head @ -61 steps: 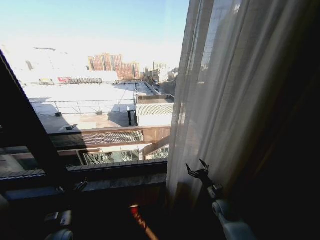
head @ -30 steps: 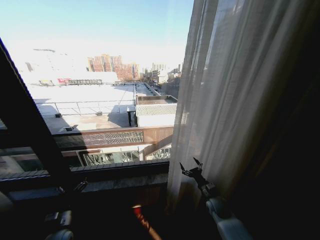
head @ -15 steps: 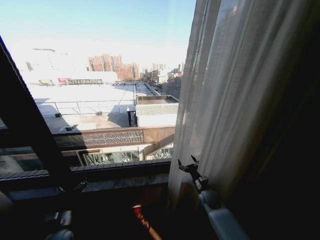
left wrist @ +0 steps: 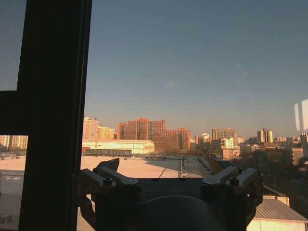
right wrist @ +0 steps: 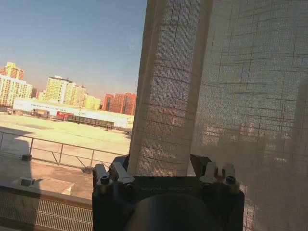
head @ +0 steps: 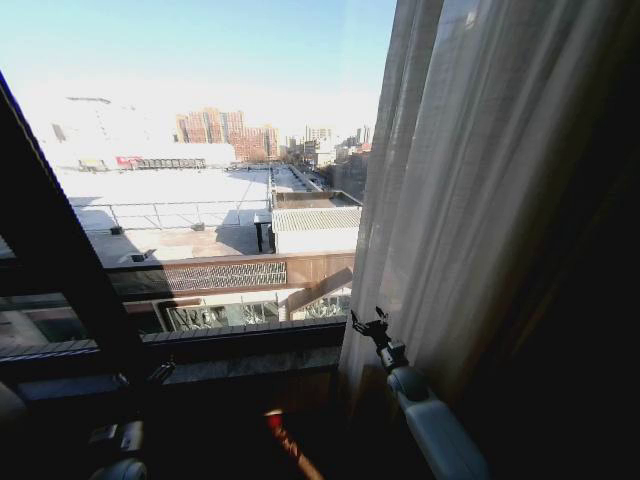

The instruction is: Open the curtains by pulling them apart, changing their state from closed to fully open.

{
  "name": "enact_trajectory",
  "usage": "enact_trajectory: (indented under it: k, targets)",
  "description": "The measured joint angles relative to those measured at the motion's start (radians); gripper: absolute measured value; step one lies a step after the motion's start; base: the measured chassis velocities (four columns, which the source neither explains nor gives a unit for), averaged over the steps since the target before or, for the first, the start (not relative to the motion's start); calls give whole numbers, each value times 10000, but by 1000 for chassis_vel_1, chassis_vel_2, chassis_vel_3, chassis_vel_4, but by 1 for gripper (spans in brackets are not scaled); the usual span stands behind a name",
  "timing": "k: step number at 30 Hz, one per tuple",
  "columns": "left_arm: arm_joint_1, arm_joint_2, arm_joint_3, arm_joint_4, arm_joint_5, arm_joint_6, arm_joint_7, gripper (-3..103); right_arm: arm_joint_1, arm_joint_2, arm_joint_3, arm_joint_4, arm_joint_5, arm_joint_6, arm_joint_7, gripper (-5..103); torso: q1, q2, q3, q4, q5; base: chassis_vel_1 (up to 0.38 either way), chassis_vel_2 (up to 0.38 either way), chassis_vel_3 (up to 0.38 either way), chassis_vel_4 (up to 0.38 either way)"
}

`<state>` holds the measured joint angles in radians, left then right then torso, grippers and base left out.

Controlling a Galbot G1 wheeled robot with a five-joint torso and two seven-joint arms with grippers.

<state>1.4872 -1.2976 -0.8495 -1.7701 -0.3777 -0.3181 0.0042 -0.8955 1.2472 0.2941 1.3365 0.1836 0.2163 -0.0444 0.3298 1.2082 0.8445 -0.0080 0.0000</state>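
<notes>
The curtains [head: 480, 180] hang as a sheer white-cream pleated panel over the right part of the window, with their left edge beside bare glass. My right gripper [head: 368, 322] is open low down at that edge. In the right wrist view a pleated fold of the curtains [right wrist: 168, 96] stands just beyond the open right gripper [right wrist: 163, 168], between its fingers [right wrist: 120, 172]; I cannot tell whether they touch it. My left gripper [left wrist: 163, 166] is open, faces bare glass and holds nothing. It sits low at the left by the sill [head: 160, 371].
A dark window frame bar [head: 60, 260] slants across the left. The dark sill [head: 240, 345] runs below the glass. A heavy dark brown drape [head: 590, 330] hangs at the far right behind the sheer fabric. Rooftops and buildings lie outside.
My right gripper has moved left and farther forward, toward the curtain's left edge. The curtain's edge now sits slightly more to the right. The left arm has stayed put.
</notes>
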Motion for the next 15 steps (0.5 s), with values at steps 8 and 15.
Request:
enact_trajectory:
  k: [8,15]
  targets:
    - [0,0,0,0,0,0,0,100,-1,12,-23,0,-17,64,-26,52,-1,0,-1,-1,0,0,0,0,0]
    - [0,0,0,0,0,0,0,100,-145,12,47,111,608,104,-397,20,-1,0,-1,0,0,0,0,0,0]
